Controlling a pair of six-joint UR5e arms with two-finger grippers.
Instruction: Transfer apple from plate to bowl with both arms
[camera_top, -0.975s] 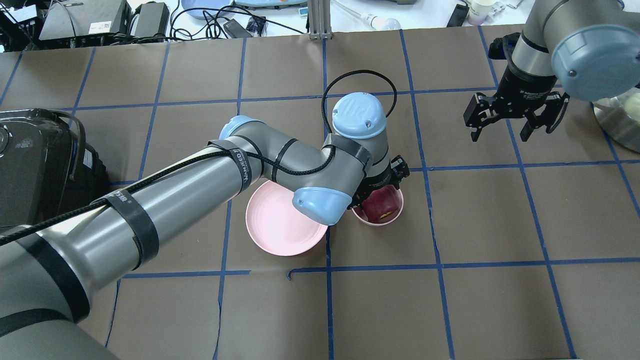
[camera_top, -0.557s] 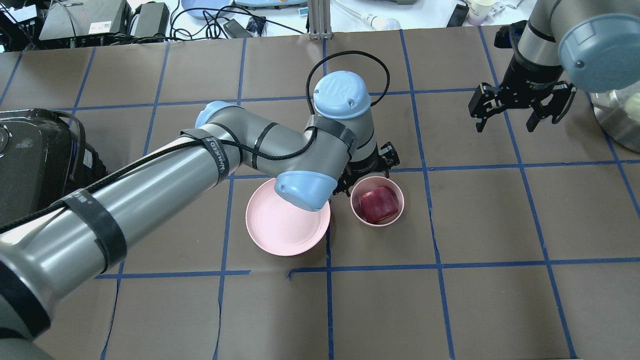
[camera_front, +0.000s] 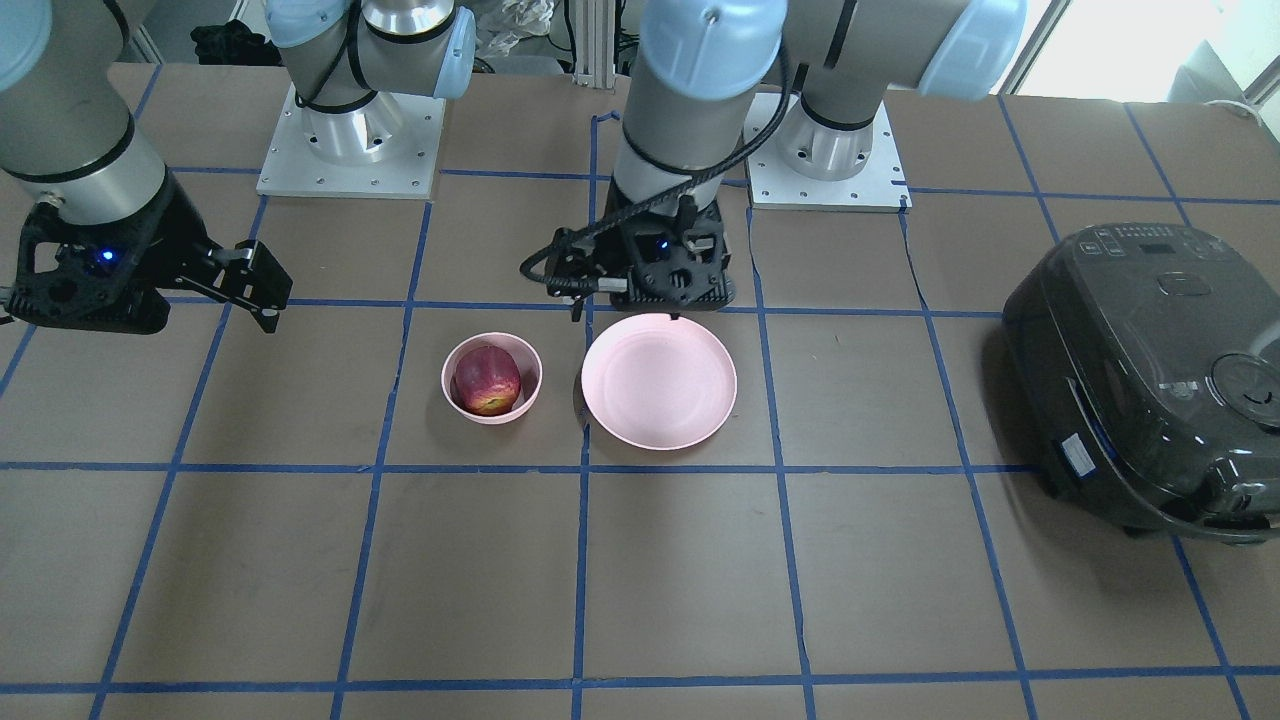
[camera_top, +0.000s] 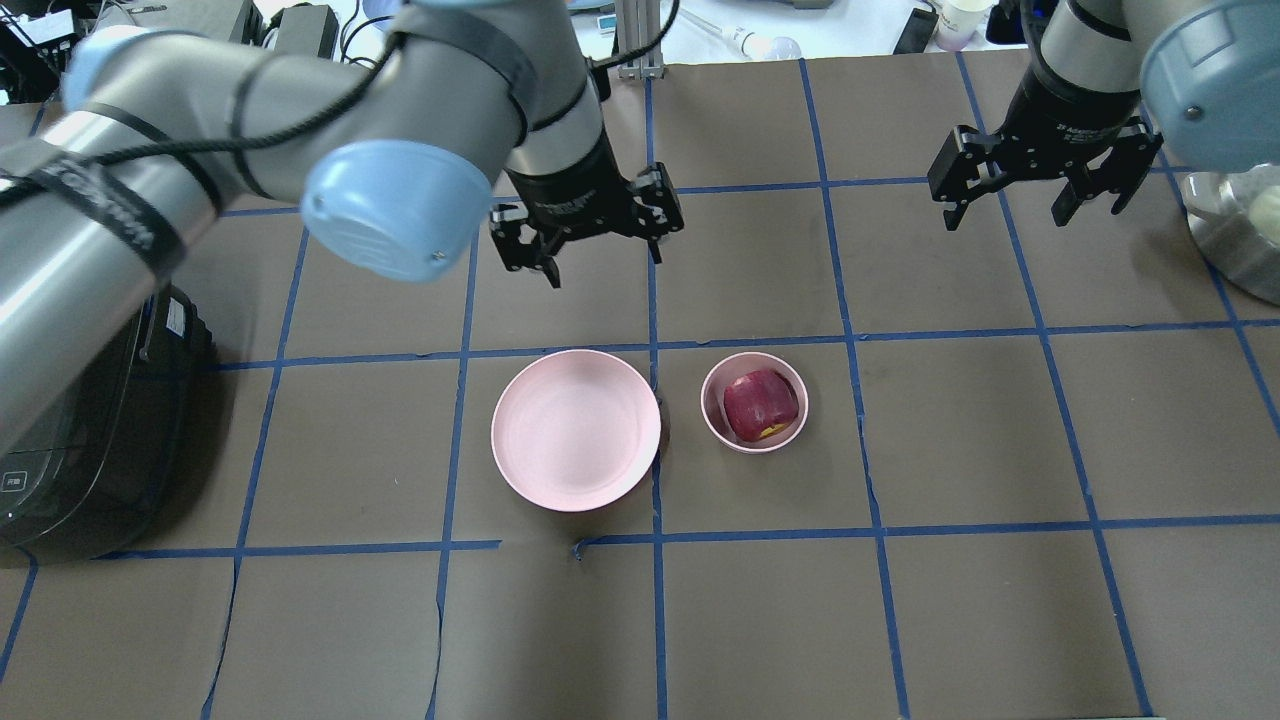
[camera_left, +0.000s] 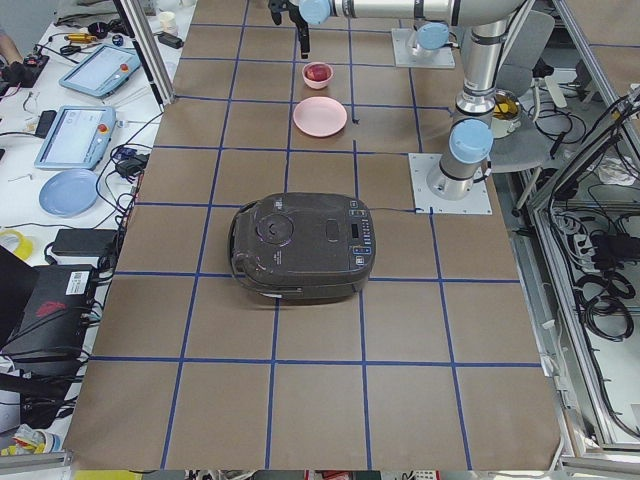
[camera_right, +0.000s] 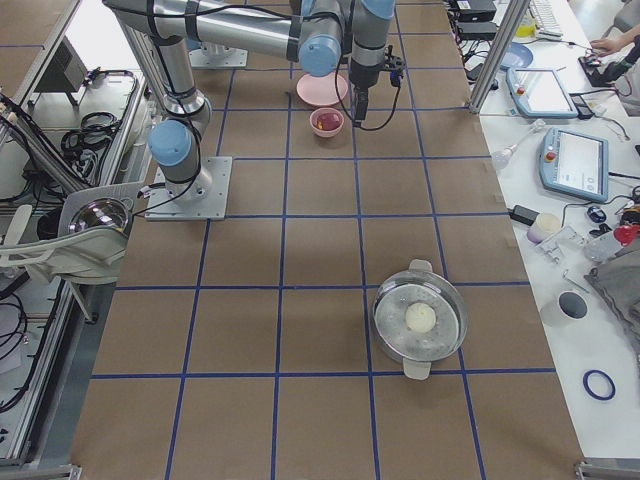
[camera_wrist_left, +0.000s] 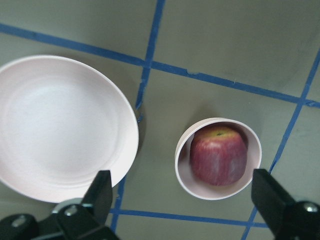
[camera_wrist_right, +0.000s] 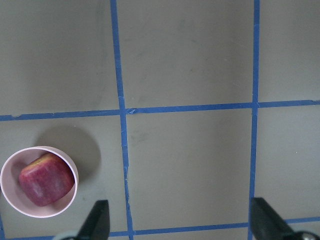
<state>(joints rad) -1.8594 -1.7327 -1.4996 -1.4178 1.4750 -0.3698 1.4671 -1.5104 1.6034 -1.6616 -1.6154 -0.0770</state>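
- Across the table (camera_front: 640, 600) from the robot, the front-facing view has the apple (camera_front: 488, 380) sitting inside the bowl (camera_front: 447, 385). The bowl stands just beside the bare plate (camera_front: 659, 385). The left gripper (camera_front: 650, 300) hangs raised near the plate's rim, and the right gripper (camera_front: 140, 300) hangs well off on the bowl's other side.
- From overhead, both grippers hold their fingers (camera_top: 545, 262) spread with nothing between them. The left gripper is the nearer to the bowl, while the right gripper is well apart from it.
- From the table's left end, plate and bowl are small shapes side by side, with the apple in the farther one. The fingers are too small to judge here.
- From the right end, the bowl with the apple is the nearer dish and the plate lies just beyond it.
- Under the left wrist camera, the plate lies to one side and the bowl to the other. The apple is far below, between the lines of the two wide-set fingers.
- Under the right wrist camera, bowl and apple sit in the lower left corner, outside the gap between the spread fingers.
- Judged from this, the transfer looks complete. Any further reach would suit the left gripper, going straight down, and the apple is too round to offer a long axis to align with.
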